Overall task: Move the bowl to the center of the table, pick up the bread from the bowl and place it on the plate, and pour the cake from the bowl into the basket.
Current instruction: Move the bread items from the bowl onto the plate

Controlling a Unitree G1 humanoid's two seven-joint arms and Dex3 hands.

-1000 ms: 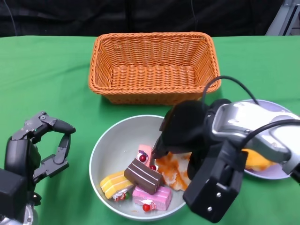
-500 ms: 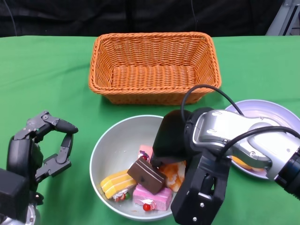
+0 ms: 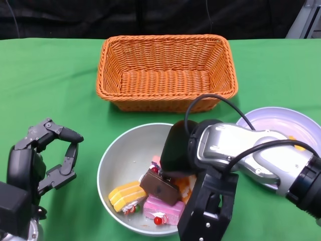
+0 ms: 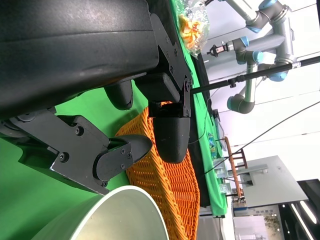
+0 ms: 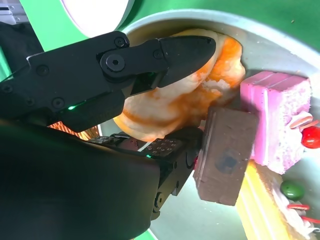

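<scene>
Head view, lower left: left hand (image 3: 42, 160) over the green tablecloth (image 3: 50, 85), fingers curled but apart, holding nothing, clear of the pale grey round bowl (image 3: 113, 155). Left wrist view adds only that hand's fingers (image 4: 120, 150) spread over green cloth, with a bit of bowl rim (image 4: 125, 200) and the weave of the orange wicker rectangular basket (image 4: 165, 185) just beyond.

Head view, centre bottom: bowl sits just below the basket (image 3: 165, 70). In it, a yellow striped cake slice (image 3: 125, 196), a brown chocolate cake block (image 3: 159, 186), and a pink cake slab with red cherry (image 3: 163, 210).

Right of centre: right hand (image 3: 180, 148) reaches down into the bowl and covers the bread; only an orange sliver shows there.

Right wrist view shows what the head view hides: the orange-and-cream glazed bread (image 5: 175, 100) is between the right hand's open fingers (image 5: 150, 60), one on top and one beneath, still inside the bowl (image 5: 280, 30). The chocolate block (image 5: 227, 155) leans against the bread and the lower finger, pink slab (image 5: 275, 120) beside it.

Head view, far right: lavender round plate (image 3: 273, 120), partly behind the silver forearm (image 3: 251, 153).
</scene>
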